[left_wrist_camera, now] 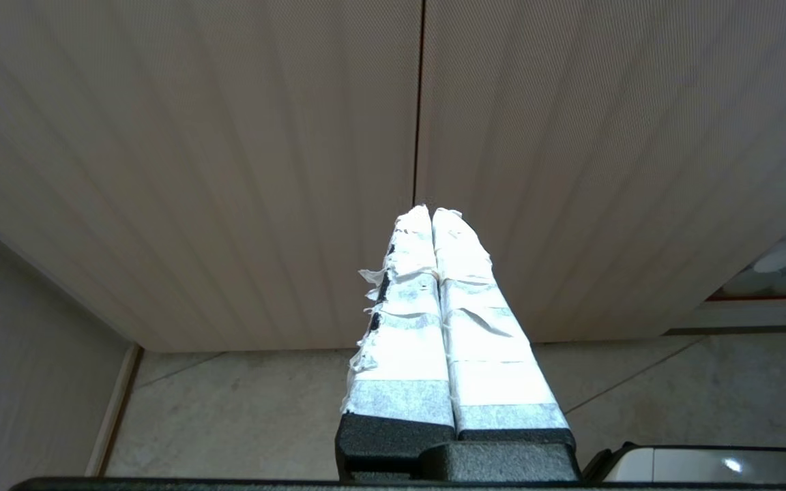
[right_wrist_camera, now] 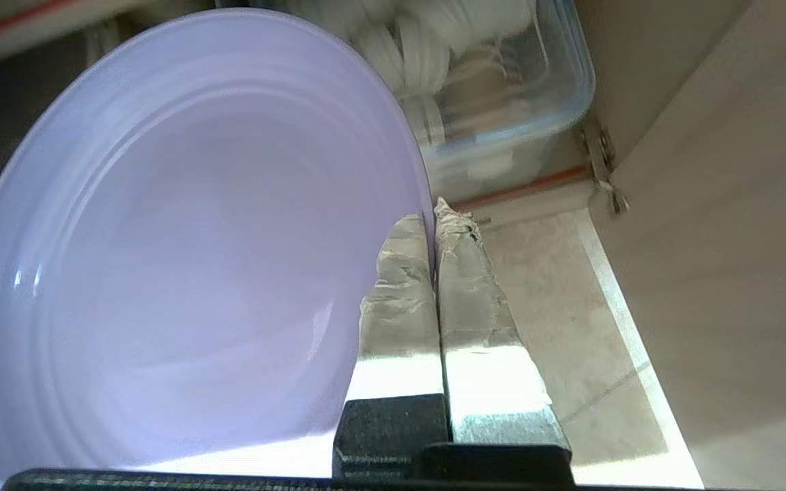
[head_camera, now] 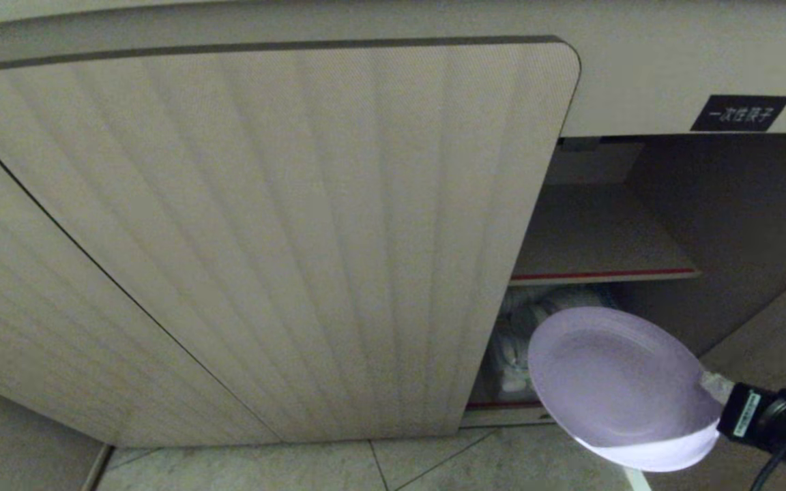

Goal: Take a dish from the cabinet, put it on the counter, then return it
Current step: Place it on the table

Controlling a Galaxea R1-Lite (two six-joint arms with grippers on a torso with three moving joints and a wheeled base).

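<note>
Head view: the dish (head_camera: 621, 382), a lavender plate, hangs tilted in the air in front of the cabinet (head_camera: 263, 239), at the open right-hand bay and level with its lower compartment, above the tiled floor (head_camera: 297, 470); nothing carries it but the right tool (head_camera: 710, 385), which pinches its rim at the edge farthest from the closed ribbed door. Red-edged shelf (head_camera: 601, 275) above it is bare as far as visible. A small black label (head_camera: 739, 113) with white Chinese characters sits on the cabinet front over the opening; the characters appear to read 一次性筷子. Left wrist view: left tool (left_wrist_camera: 432, 213) clenched on nothing, tape-wrapped fingers (left_wrist_camera: 461, 300) pressed together, parked facing the closed doors. Right wrist view: right tool (right_wrist_camera: 432, 208) clamped on the dish (right_wrist_camera: 181, 252) at its thin rim, the plate showing its broad inner face beside the fingers; behind it a clear lidded bin (right_wrist_camera: 502, 102) of white ware sits on the cabinet's bottom level. Handling judgement: plate looks like light, stiff plastic, smooth and a bit slippery; a one-sided rim pinch lets it swing or slide, so slow moves suit it. No brand marks visible on the plate.
</note>
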